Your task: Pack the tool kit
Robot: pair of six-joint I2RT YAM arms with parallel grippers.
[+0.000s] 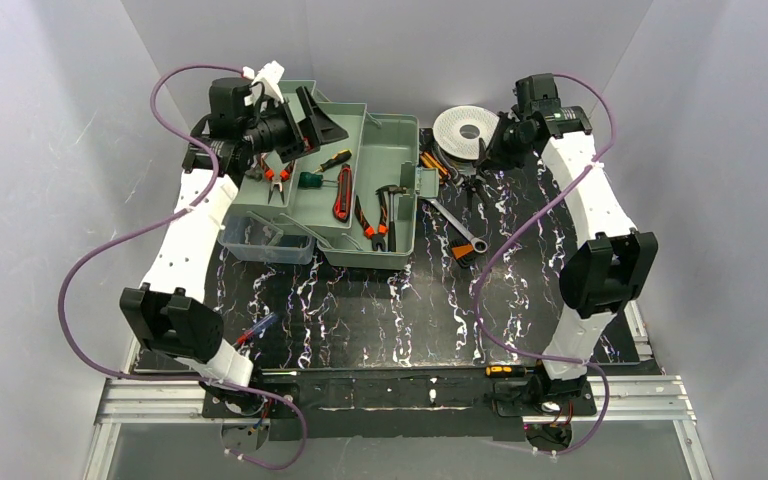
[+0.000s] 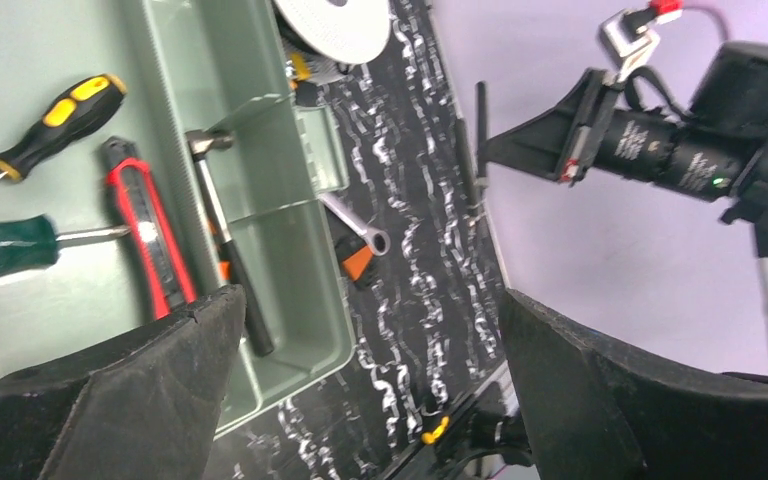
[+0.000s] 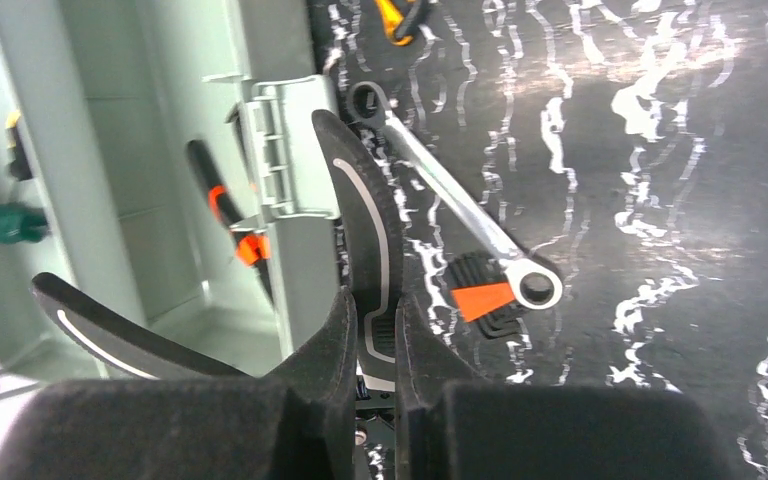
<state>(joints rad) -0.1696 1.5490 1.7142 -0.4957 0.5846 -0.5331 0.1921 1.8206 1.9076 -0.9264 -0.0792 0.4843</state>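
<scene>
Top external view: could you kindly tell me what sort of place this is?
Probably a robotics lab test booth: plain grey walls enclose a black marbled table, two robot arms sit bolted to an aluminium rail, and an open toolbox holds hand tools.

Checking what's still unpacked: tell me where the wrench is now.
In the top view the wrench lies outside the toolbox, on the black table just off its right side, its near end over a small orange-and-black item.
</scene>
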